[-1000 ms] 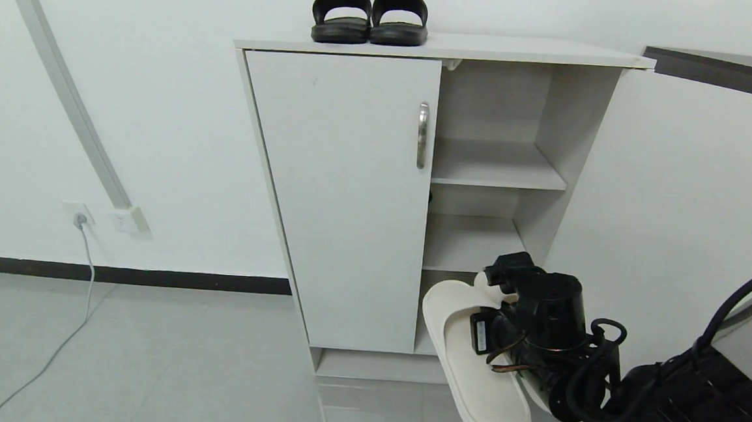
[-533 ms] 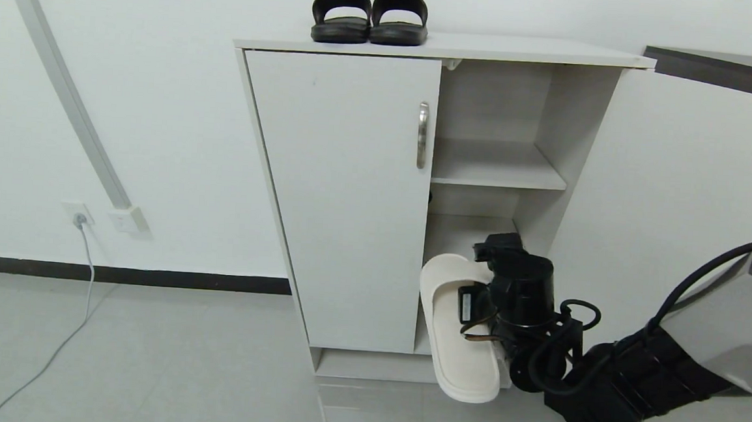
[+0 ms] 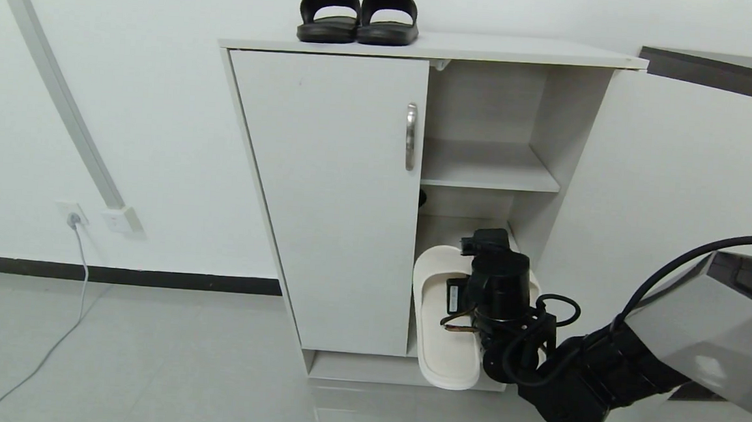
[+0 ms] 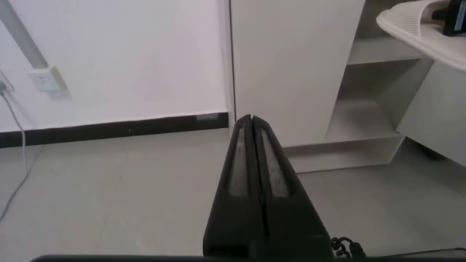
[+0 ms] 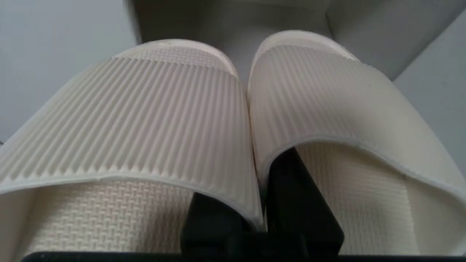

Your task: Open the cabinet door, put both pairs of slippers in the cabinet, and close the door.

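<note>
The cabinet stands with its right door swung wide open and its left door closed, handle at that door's inner edge. The black slippers sit side by side on the cabinet's top, above the left door. The right gripper is clamped on the inner strap edges of the white slippers, holding the pair together at the mouth of the cabinet's lower right opening, below the upper shelf. Their toes point toward the cabinet and their heels hang near its base. Whether the toes have crossed the cabinet's front edge cannot be judged. The left gripper has its fingers pressed together, empty, above the floor in front of the cabinet.
</note>
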